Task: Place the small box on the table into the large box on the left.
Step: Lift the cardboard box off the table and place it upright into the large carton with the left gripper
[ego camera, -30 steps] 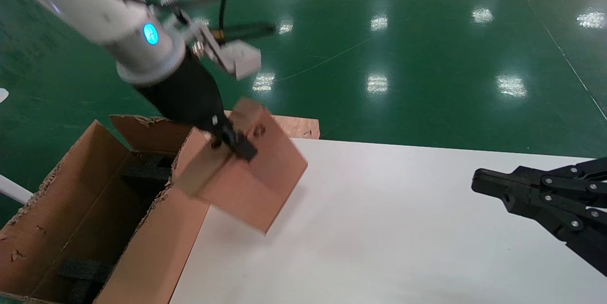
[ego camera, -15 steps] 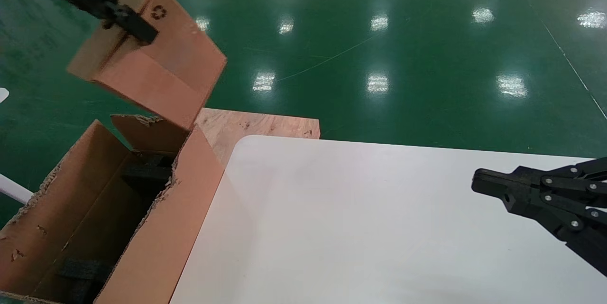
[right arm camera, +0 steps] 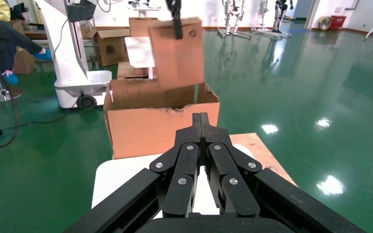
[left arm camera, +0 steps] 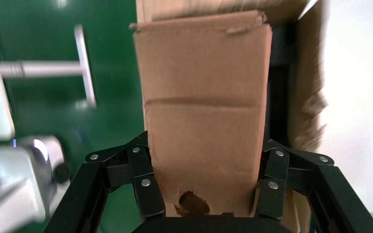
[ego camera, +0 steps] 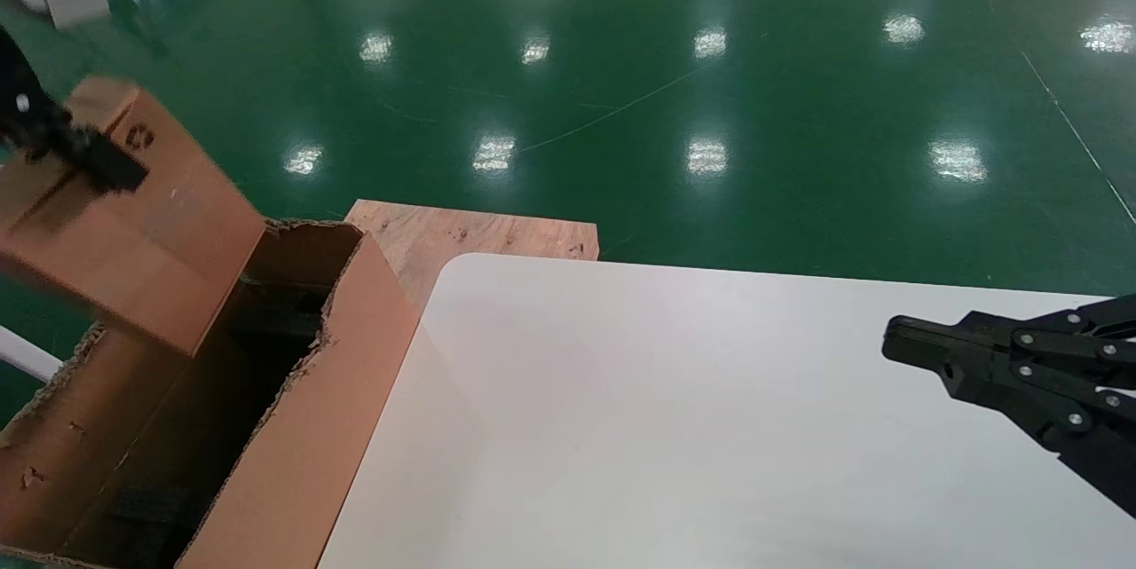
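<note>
My left gripper (ego camera: 82, 159) is shut on the small box (ego camera: 133, 223), a plain brown oblong with a round hole and a recycling mark. It holds the box tilted in the air, over the far left part of the large box's (ego camera: 302, 427) open top. In the left wrist view the fingers (left arm camera: 148, 187) clamp both sides of the small box (left arm camera: 204, 111), hole near the palm. The right wrist view shows the small box (right arm camera: 177, 53) hanging above the torn-edged large box (right arm camera: 160, 124). My right gripper (ego camera: 896, 343) is shut and empty over the white table (ego camera: 666, 427) at the right.
A bare wooden board (ego camera: 470, 236) lies behind the table's rounded corner, next to the large box. Black foam lies deep inside the large box. A white robot base (right arm camera: 73, 63) and other cartons (right arm camera: 111, 46) stand on the green floor beyond.
My left gripper lifted the small box off the table, swung it up and left, then brought it down over the large box's opening. The right arm has not moved.
</note>
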Action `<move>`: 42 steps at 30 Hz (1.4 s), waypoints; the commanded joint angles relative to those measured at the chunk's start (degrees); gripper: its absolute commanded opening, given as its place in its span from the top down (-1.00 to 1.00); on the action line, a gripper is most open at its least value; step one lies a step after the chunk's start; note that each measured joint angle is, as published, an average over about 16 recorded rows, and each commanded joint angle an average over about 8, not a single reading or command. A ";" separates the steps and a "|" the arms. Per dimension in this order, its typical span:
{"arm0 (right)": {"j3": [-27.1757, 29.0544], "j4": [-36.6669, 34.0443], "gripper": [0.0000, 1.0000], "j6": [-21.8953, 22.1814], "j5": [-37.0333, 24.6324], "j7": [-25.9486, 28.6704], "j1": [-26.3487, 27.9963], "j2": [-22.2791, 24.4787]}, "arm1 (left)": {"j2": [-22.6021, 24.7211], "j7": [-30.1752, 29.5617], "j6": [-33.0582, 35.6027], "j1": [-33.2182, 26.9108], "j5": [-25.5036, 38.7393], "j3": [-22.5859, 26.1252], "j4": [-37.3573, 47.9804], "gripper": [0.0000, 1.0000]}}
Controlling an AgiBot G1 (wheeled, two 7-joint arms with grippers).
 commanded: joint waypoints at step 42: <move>-0.02 0.00 1.00 0.01 0.01 -0.01 0.01 0.01 | -0.06 0.93 -15.91 25.26 -4.17 1.25 16.00 1.00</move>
